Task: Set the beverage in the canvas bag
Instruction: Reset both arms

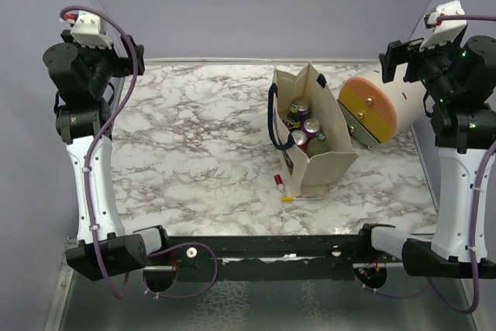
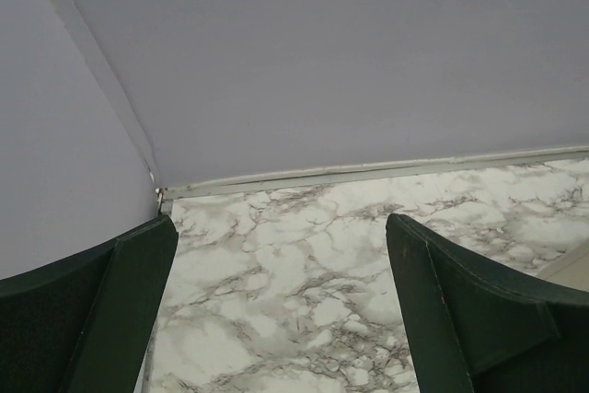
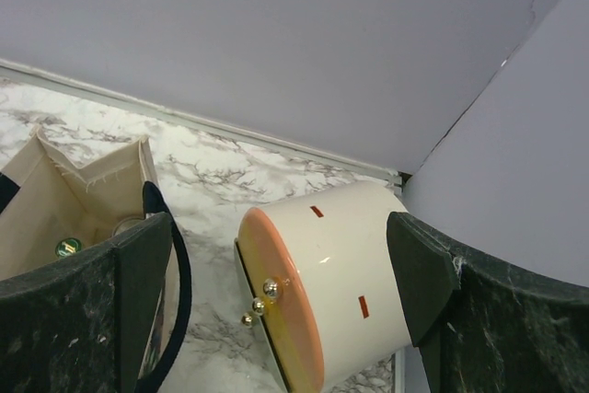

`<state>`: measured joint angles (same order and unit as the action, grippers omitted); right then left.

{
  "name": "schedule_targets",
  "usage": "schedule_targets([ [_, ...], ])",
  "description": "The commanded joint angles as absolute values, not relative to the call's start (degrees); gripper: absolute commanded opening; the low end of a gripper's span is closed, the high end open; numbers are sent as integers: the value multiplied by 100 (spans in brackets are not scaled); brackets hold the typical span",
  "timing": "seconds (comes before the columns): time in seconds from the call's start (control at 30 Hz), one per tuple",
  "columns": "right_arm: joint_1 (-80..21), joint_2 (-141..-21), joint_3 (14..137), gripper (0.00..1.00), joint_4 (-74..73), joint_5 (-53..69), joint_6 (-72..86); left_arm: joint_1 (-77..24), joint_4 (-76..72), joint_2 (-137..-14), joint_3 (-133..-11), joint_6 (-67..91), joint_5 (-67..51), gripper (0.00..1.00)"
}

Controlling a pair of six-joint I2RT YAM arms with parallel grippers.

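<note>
Canvas bag upright, mouth open. Beverage cans inside bag, tops below rim. Cream-orange container on its side just right of bag; contact unclear. Small red-tipped item at bag's near foot. Broad marble table stretch left of bag. Left gripper far left of bag, jaws wide, empty. Right gripper raised right of bag, over container, jaws wide, empty.

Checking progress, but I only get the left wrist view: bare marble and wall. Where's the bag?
Observer: The bag stands upright, right of the table's middle.
Operator: Anything inside?
Observer: Several cans, their tops showing.
Operator: And the right tool?
Observer: The right tool is open and empty, up near a cream-and-orange drum lying on its side right of the bag.
</note>
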<state>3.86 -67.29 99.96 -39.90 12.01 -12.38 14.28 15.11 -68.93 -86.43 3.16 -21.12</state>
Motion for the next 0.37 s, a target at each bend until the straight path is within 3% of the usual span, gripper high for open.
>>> schedule_targets([
  [0.0, 444, -6602, 9920, 100, -4008, 1319, -1239, 1469, 1202, -6760, -8393, 149, -1854, 99],
  [0.33, 448, -6671, 10005, 99, -4025, 1430, -1213, 1424, 1382, -6593, -8134, 77, -1975, 99],
])
